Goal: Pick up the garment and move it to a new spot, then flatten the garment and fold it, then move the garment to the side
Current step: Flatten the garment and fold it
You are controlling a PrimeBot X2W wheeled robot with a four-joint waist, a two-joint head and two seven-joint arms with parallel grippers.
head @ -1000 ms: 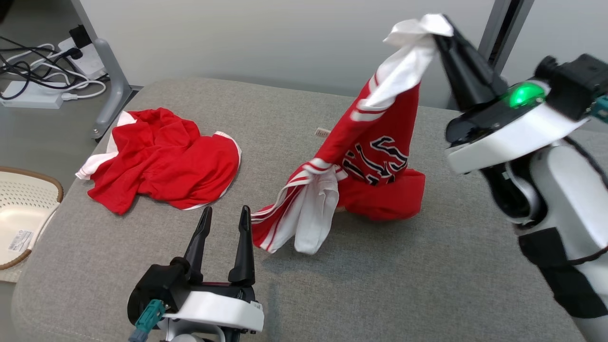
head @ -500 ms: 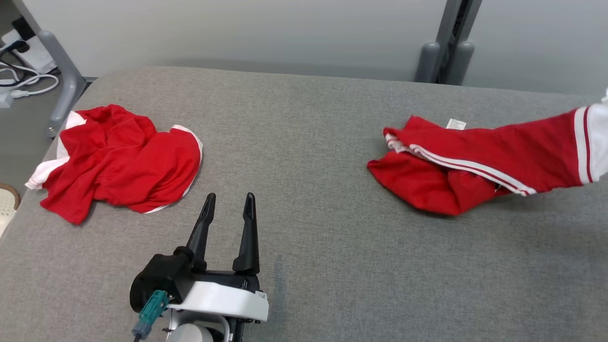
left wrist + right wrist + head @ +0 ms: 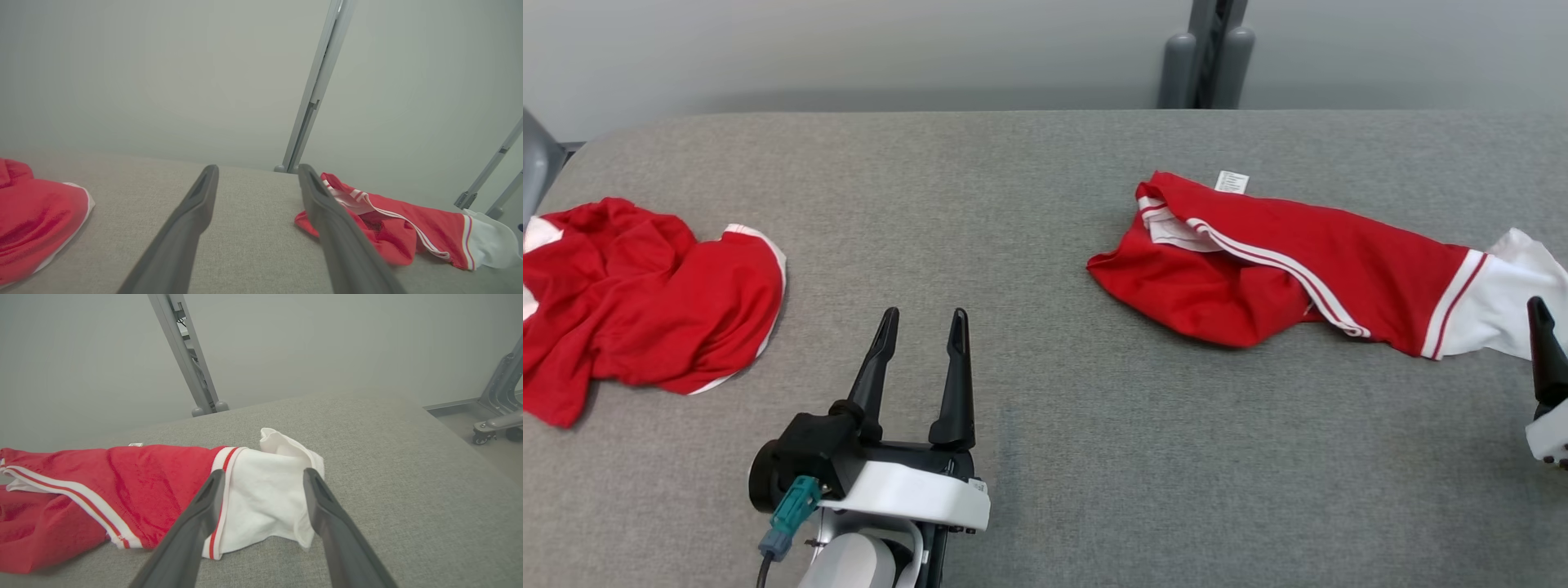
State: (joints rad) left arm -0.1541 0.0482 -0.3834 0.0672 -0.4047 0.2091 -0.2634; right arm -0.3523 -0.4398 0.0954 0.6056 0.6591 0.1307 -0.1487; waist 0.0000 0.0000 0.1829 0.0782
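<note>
Grey padded bench [image 3: 1045, 490]: red garment [image 3: 1258, 261] dropped flat, no longer dangling.
Right gripper [image 3: 263, 473] has let go, jaws spread just beside its white sleeve [image 3: 265, 502]; left gripper [image 3: 923, 314] spread, well apart.

**Red and white on grey**

The garment [image 3: 1372, 273] is bright red with thin white stripes along one seam, a white end panel [image 3: 1507, 306] edged by a red line, and a small white label [image 3: 1232, 181]. The other garment [image 3: 645, 302] is plain red with white trim. The surface [image 3: 1045, 457] is mottled grey weave. The left gripper [image 3: 925, 314] is black, its casing [image 3: 907, 500] white, with a teal plug [image 3: 791, 506]. The wall [image 3: 849, 49] is pale grey.
</note>
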